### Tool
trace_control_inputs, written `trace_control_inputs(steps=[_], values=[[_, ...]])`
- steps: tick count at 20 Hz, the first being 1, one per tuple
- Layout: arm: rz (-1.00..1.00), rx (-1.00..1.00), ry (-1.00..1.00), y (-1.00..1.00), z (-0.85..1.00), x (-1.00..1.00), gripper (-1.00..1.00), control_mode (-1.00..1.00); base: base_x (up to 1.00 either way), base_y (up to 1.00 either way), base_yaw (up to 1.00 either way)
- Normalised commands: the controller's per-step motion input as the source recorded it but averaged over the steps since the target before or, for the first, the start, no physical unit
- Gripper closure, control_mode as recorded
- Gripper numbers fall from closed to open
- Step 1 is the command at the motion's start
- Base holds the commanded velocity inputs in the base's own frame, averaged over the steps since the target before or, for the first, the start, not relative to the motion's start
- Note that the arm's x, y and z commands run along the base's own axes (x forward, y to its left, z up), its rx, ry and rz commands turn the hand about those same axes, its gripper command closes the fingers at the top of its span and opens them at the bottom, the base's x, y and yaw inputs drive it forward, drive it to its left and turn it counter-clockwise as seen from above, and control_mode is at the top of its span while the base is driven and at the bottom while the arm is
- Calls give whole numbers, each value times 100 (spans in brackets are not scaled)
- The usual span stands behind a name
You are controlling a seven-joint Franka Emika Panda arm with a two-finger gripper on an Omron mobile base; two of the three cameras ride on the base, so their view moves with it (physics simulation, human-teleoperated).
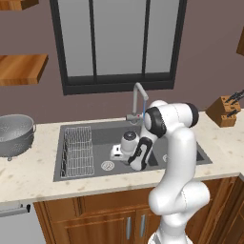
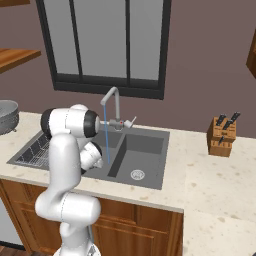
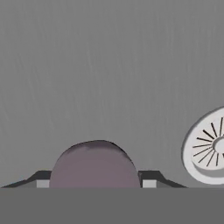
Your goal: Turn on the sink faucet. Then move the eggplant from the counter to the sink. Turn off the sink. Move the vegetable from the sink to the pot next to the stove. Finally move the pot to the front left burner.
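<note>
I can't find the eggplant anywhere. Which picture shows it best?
The hand view: the small dark purple eggplant bulges between the gripper's fingertips, above the dark grey sink floor. In both base views the white arm blocks it.

The eggplant (image 3: 95, 165) is being held between the two dark finger tips (image 3: 148, 178) of the gripper (image 3: 95, 180), its rounded purple end being shown over the dark grey sink (image 3: 109, 65) floor. A round silver drain (image 3: 209, 148) is being seen at the right edge.
</note>
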Motion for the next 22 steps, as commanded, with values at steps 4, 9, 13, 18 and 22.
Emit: trace_control_inputs(steps=[4, 9, 13, 18, 22], values=[[-1, 0, 0, 0, -21, 2, 100, -100, 0, 0, 0], [-1, 0, 0, 0, -13, 5, -100, -100, 0, 0, 0], [-1, 0, 0, -1, 0, 12, -100, -100, 0, 0, 0], [0, 0, 0, -14, 0, 18, -100, -100, 0, 0, 0], [0, 0, 0, -24, 0, 12, -100, -100, 0, 0, 0]])
